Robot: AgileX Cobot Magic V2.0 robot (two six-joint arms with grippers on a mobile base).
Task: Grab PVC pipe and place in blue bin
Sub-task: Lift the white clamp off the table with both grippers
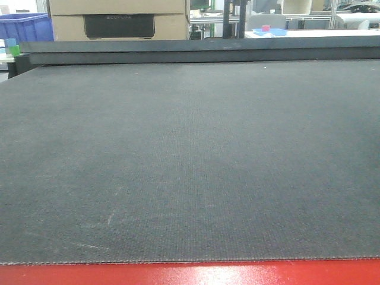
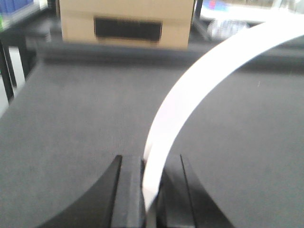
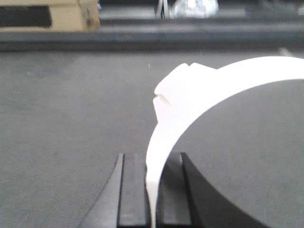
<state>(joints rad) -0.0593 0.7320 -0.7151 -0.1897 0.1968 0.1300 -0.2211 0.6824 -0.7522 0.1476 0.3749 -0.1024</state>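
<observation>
Jaws on both arms pinch only the thin white wall of the PVC pipe [image 2: 183,95], and that narrow hold is where trouble would likely start. If the two arms do not travel together, the curved wall could twist in one grip and slide out of the other, dropping the pipe onto the tabletop [image 1: 190,166]. Aim is a second risk. The front view shows neither arm nor pipe, and the one blue bin [image 1: 24,27] in sight sits far back at the left, beyond the tabletop's far edge, near a cardboard box [image 1: 119,18]. A long carry gives more chance of slipping. On the left gripper [image 2: 151,164] the jaws are nearly together, clamped on the pipe's wall, whose arc rises to the right. On the right gripper [image 3: 151,161] they are likewise closed on the wall, below a notched lump in the white material.
</observation>
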